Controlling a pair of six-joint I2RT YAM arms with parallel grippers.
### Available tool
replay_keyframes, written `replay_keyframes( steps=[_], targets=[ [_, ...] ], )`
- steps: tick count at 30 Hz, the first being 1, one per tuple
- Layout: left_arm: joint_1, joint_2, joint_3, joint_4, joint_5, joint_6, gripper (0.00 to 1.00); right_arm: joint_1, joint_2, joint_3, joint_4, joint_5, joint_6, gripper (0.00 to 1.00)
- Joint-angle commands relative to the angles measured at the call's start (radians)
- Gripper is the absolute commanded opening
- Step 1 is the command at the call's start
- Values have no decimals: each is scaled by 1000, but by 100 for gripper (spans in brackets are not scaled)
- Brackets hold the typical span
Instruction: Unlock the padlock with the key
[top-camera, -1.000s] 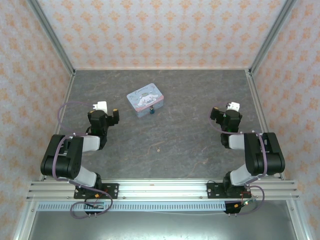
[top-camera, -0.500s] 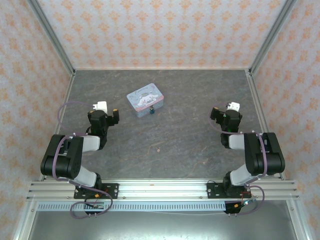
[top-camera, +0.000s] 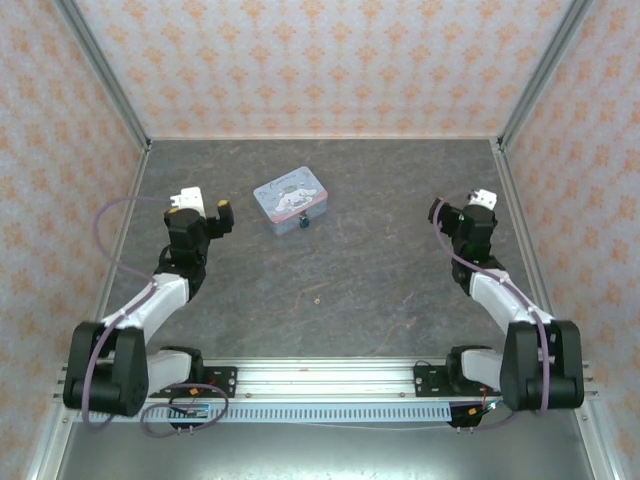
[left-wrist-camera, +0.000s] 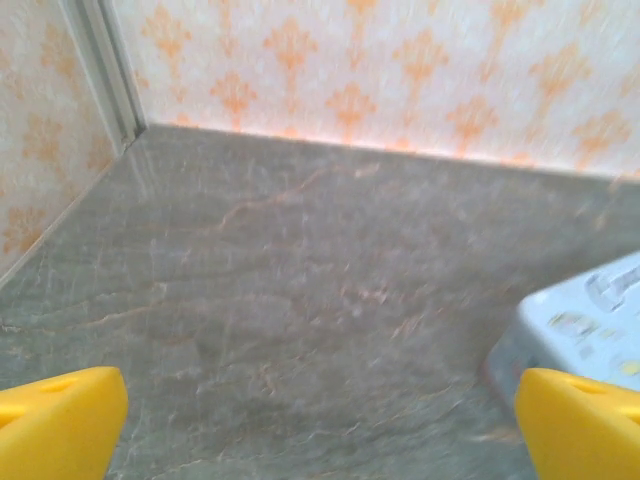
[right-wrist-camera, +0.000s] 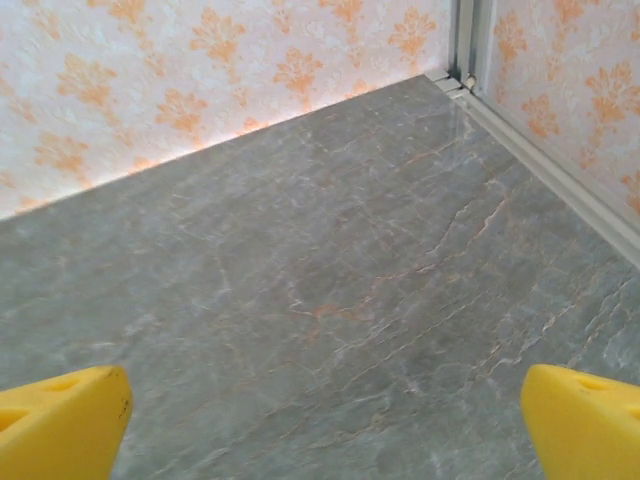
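Noted grey table (top-camera: 400, 280) carrying a pastel tin (top-camera: 290, 196). Found left fingers (left-wrist-camera: 60, 425) spread wide and empty, near the tin's left side. Found right fingers (right-wrist-camera: 60, 420) equally wide and empty, well off to the tin's right. Spotted padlock (top-camera: 303, 226) at the tin's near edge, seemingly touching it, and key (top-camera: 317, 299) lying flat nearer than the tin, well apart. Expect trouble: may scrape the flat key along rather than lift it, may shove the light tin while inserting, may miss the tiny keyhole.
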Motion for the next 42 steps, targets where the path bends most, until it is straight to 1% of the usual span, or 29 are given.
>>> replay_keyframes(
  steps=[1,4,5,7,8,10,13,16,18,20,23,26,30,34,42],
  targets=[
    [-7,-83,72,-275,29,-193,100,25,-70,48,-310,-71,133,99],
    [-18,-136,85,-396,108,-338,100,74,-113,92,-493,-135,213,100],
    [-31,-150,82,-426,139,-381,100,97,-120,102,-553,-166,240,100],
    [-69,-172,67,-465,181,-440,100,142,-130,109,-633,-220,304,96],
    [-97,-182,52,-469,204,-483,100,181,-131,103,-661,-246,333,95],
    [-150,-199,19,-464,224,-544,100,276,-126,92,-695,-253,385,92],
    [-225,-205,-43,-401,253,-638,100,457,-79,88,-713,-245,457,88],
    [-283,-202,-84,-348,255,-701,100,615,16,130,-743,-235,507,85],
    [-312,-199,-88,-338,243,-711,100,715,119,186,-752,-222,517,82],
    [-323,-188,-81,-334,241,-713,100,787,212,254,-760,-225,505,78],
    [-326,-169,-63,-343,244,-709,100,865,355,379,-805,-224,472,72],
    [-331,-159,-52,-352,236,-707,100,909,464,474,-850,-214,459,66],
    [-334,-162,-51,-363,218,-705,100,945,550,547,-889,-197,461,60],
    [-336,-167,-54,-369,211,-707,100,961,606,590,-917,-196,458,54],
    [-336,-162,-56,-374,201,-704,100,967,669,639,-928,-209,446,46]
  ],
)
